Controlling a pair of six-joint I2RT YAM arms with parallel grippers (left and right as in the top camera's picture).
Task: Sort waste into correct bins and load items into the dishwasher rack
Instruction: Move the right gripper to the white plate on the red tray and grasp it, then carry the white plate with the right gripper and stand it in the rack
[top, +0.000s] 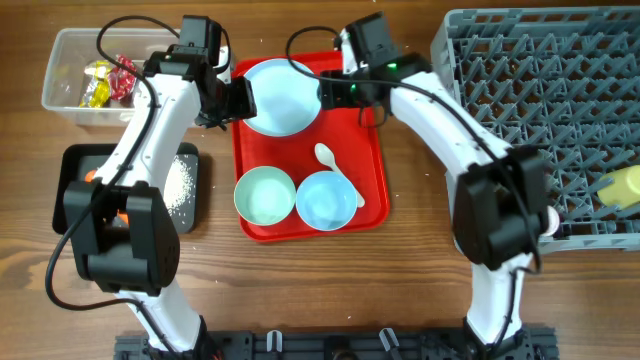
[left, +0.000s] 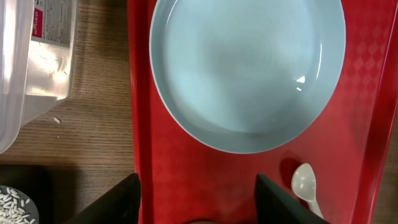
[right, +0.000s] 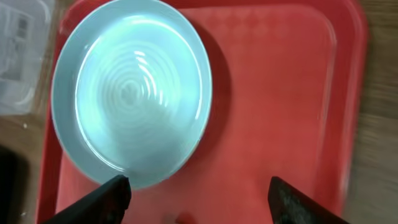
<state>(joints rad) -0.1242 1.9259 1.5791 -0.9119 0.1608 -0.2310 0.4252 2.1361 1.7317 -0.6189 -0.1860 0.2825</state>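
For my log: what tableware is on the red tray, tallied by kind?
Plate: 1
Bowls: 2, the mint bowl and the blue bowl
Spoon: 1
Total: 4

I work at what looks like a lab test bench dressed up as a kitchen clean-up station, more a rig than a home. My arms (top: 440, 120) rise from a black rail (top: 330, 345) fixed along the near edge of a plain wooden table (top: 410, 270), with loose cables (top: 125, 25) looping off them.

The kitchen side is all set straight on the wood. There is a red cafeteria tray (top: 372, 170) carrying a plate (top: 280, 95), two bowls (top: 265, 195) and a spoon (top: 335, 170). Beside it sit a grey dishwasher rack (top: 530, 80), a clear tub (top: 55, 70) holding wrappers (top: 105, 80), and a black bin (top: 75, 165). The white scatter (top: 182, 185) in the bin may be rice, though it is too fine for me to be sure.
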